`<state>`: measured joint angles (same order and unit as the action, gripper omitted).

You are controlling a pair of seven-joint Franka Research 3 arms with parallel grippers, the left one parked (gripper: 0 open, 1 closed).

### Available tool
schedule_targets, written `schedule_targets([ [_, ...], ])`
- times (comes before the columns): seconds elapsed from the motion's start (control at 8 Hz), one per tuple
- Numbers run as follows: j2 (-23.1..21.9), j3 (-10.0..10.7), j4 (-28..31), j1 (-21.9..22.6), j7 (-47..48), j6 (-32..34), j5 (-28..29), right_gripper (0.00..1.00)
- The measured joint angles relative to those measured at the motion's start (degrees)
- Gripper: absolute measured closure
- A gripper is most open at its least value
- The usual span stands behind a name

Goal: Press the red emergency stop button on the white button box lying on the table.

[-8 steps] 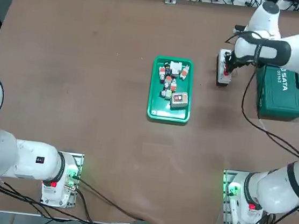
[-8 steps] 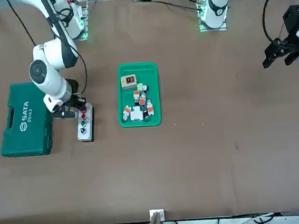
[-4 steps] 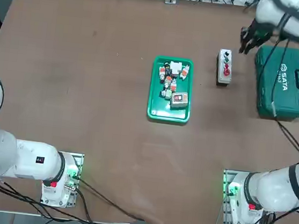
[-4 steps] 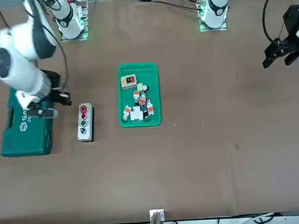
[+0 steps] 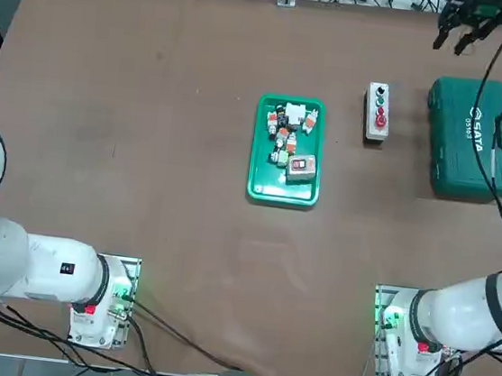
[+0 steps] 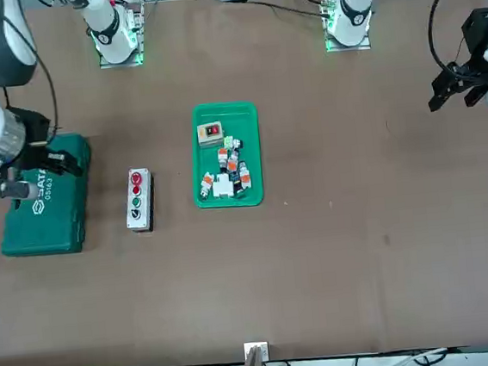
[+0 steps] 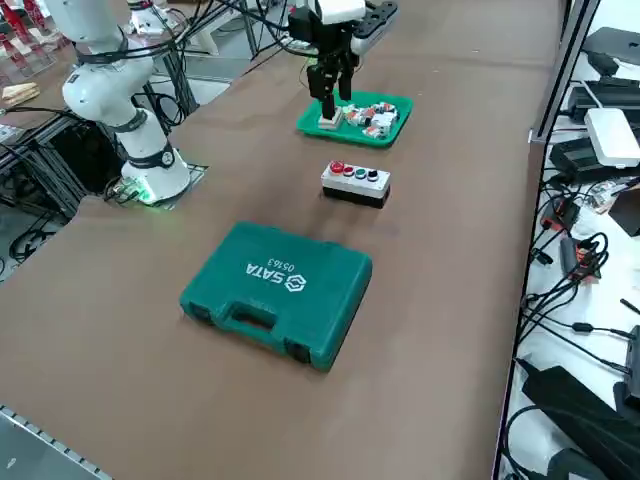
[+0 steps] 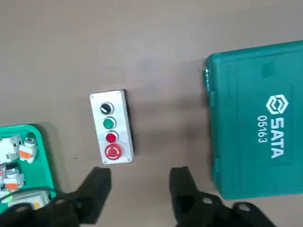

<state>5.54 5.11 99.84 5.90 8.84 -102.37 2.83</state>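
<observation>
Four buttons sit in a row on the white button box [image 5: 377, 113], which lies flat on the table [image 5: 145, 158] between the green tray [image 5: 287, 149] and the green toolbox [image 5: 471, 138], apart from both. Its buttons face upward and the big red emergency stop [image 8: 113, 152] is at the end nearer the robot, so a straight downward push is all it calls for; nothing covers it or crowds it.

High above the table, the right gripper [image 8: 140, 189] holds nothing. Its two fingers [image 8: 94, 189] stand a moderate way apart, with bare tabletop showing between them in the wrist view. From there the whole box and the near edge of the toolbox lie below, so the hand is well clear of the button and not lined up over it. In the top view the gripper [image 5: 467, 15] is at the far edge, beyond the toolbox.

One second ago the gripper was low over the box, right at the red end. Half a second ago it had lifted off and hung beside the toolbox's far corner. Now it is higher and farther off again. The box, tray and toolbox have not shifted. Judging by this, the press is probably done and the arm is backing away, though the button's state cannot be read.
</observation>
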Motion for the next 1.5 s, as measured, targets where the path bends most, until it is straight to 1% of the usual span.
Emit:
schedule_targets([
  [0.12,0.12,0.00,-1.59,-0.83,-1.18,2.75,-0.37,0.01],
  [0.38,-0.06,-0.15,-6.45,-1.05,-4.71,8.78,-5.71,0.00],
  [0.62,-2.29,-0.16,-9.32,-1.05,-6.44,16.62,-6.03,0.00],
  [0.75,-4.30,-0.17,-9.65,-1.19,-6.55,18.69,-4.59,0.00],
  [0.88,-6.39,-0.16,-9.65,-1.62,-6.55,18.61,-2.70,0.00],
  [1.0,-7.82,-0.16,-9.37,-2.44,-6.55,17.64,-1.98,0.00],
  [1.25,-9.32,-0.23,-7.05,-3.23,-6.78,15.65,-1.93,0.00],
  [1.5,-9.71,-0.34,-6.06,-4.69,-9.30,14.80,-1.94,0.00],
])
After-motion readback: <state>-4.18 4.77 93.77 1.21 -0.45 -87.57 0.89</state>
